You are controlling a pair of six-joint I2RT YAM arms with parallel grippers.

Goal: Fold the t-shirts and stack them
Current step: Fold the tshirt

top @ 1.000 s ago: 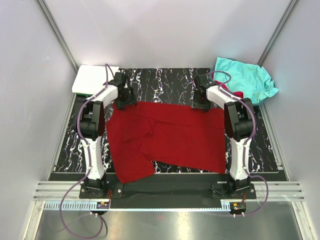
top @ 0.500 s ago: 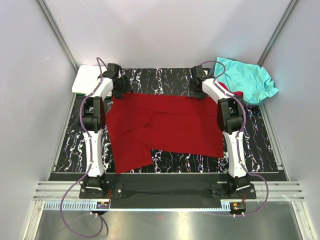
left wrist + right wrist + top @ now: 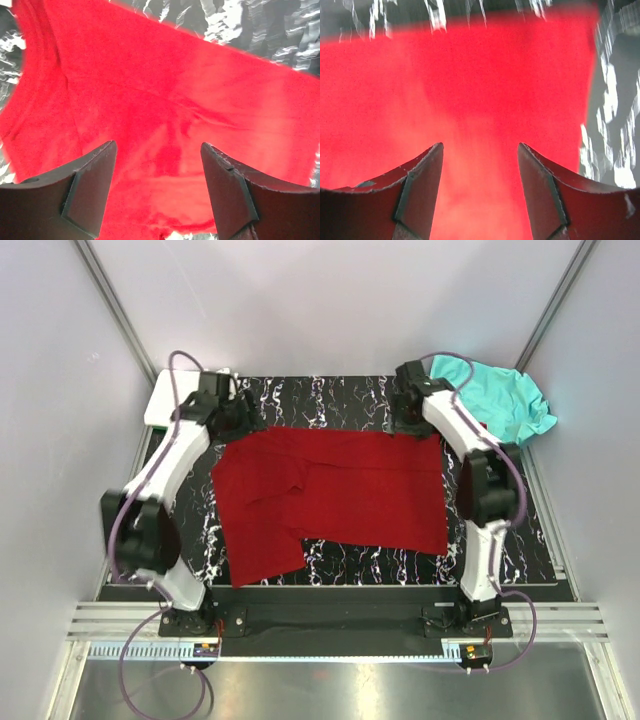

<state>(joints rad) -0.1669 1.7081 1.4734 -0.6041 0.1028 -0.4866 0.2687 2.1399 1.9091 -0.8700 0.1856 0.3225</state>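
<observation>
Left gripper (image 3: 238, 420) and right gripper (image 3: 405, 423), each with jaws spread wide and nothing between them, stand over the two far corners of the dark red t-shirt (image 3: 340, 490), which lies spread on the black marbled mat (image 3: 330, 395) and reaches from both grippers back toward the arm bases. Turquoise t-shirt (image 3: 505, 400): crumpled, just outboard of the right gripper. White folded t-shirt (image 3: 167, 403): just outboard of the left gripper, at the mat's far corner
</observation>
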